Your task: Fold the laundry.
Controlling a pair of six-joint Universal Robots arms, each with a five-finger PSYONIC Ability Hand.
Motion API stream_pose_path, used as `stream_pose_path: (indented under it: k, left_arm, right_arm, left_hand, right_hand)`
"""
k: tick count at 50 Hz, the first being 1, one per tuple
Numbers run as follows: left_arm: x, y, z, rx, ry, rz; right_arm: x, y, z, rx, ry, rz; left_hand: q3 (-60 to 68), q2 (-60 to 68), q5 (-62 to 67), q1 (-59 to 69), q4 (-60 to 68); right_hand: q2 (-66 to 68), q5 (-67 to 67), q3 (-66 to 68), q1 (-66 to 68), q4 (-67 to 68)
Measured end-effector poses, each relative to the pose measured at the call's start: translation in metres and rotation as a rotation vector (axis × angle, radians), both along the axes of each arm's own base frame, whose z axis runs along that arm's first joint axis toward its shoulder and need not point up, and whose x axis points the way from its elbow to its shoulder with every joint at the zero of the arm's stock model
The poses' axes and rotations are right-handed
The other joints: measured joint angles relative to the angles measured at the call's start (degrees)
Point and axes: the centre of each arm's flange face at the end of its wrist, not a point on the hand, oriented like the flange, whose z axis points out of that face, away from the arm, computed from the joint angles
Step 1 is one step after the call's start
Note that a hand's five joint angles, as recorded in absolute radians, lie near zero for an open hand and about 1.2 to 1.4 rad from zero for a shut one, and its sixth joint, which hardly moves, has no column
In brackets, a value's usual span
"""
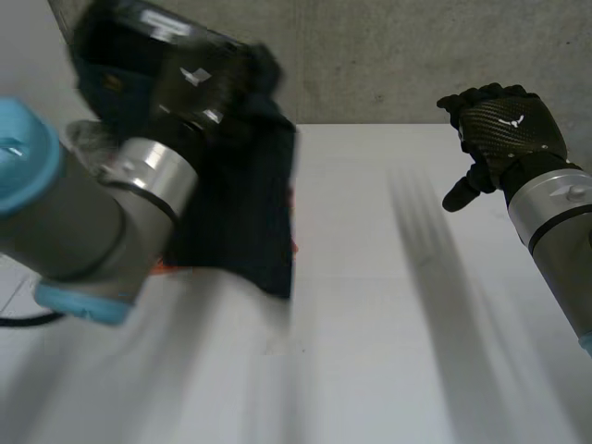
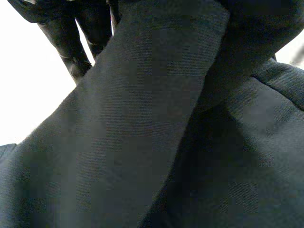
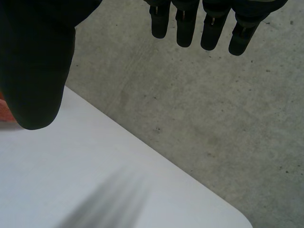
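A dark navy cloth (image 1: 242,199) hangs off the table from my left hand (image 1: 185,74), which is raised at the far left and shut on the cloth's upper part. In the left wrist view the cloth (image 2: 156,142) drapes in thick folds below the palm, with curled fingers (image 2: 66,38) showing beside it. My right hand (image 1: 507,125) hovers at the far right above the table, away from the cloth. In its own wrist view its fingers (image 3: 184,26) are straight and hold nothing.
The white table (image 1: 398,314) stretches between the two arms. Something orange (image 1: 163,265) peeks out behind the hanging cloth, and an orange patch (image 3: 4,111) shows beside my right thumb. Grey concrete (image 3: 209,118) lies beyond the table's far edge and corner.
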Motion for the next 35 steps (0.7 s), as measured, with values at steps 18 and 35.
stream_pose_path:
  k: [18, 35]
  left_arm:
    - [-0.023, 0.039, -0.072, 0.209, -0.264, -0.131]
    - [0.068, 0.037, -0.022, 0.135, -0.191, 0.14]
  right_arm:
    - [0.001, -0.01, -0.018, 0.081, 0.066, -0.005]
    - [0.016, 0.015, -0.035, 0.166, 0.278, 0.268]
  left_hand:
    - [-54.0, -54.0, -50.8, -46.6, -54.6]
    - [-54.0, -54.1, -50.8, -46.6, -54.6]
  right_hand:
    - [0.0, 0.0, 0.0, 0.0, 0.0]
    - [0.0, 0.0, 0.0, 0.0, 0.0]
